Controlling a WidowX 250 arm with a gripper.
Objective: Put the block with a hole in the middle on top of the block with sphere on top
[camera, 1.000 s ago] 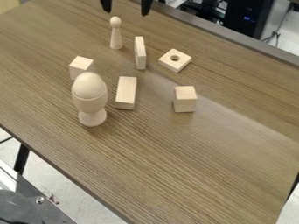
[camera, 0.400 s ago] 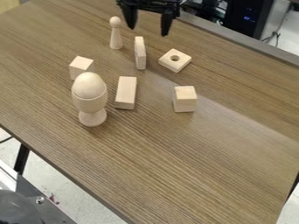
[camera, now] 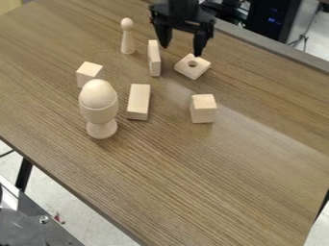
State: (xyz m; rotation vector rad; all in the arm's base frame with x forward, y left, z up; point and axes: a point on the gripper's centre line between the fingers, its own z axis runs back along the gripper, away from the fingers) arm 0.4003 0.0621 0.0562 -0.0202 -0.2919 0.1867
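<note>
- Okay, black two-finger gripper [camera: 182, 51] hung fingers-down near the view's top, jaws wide apart, nothing held.
- Flat wooden block with a round hole [camera: 191, 69] lay on the table [camera: 199, 173], just below the gripper in the view and a bit right of mid-gap.
- Right-hand finger's tip overlapped the holed block's far corner in the view; touching or above it, couldn't tell.
- Left-hand finger's tip was up and right of the thin upright block [camera: 154, 58], apart from it in the view.
- Ball-topped wooden peg [camera: 128, 40] stood upright left of the gripper, tapered body, wider at the foot.
- Wooden egg cup [camera: 101, 116], rounded bowl on a flared foot, stood upright lower left, with a smooth wooden egg [camera: 97, 93] sitting in it, top exposed.
- Oblong block [camera: 139, 100] lay flat between the egg cup and the right-hand block [camera: 203, 108], which was squarish, sharp-edged.
- Small cube [camera: 89, 75] sat just behind the egg cup.
- All pieces pale, plain wood; tabletop brown with streaky grain, a lighter sheen across its right part.
</note>
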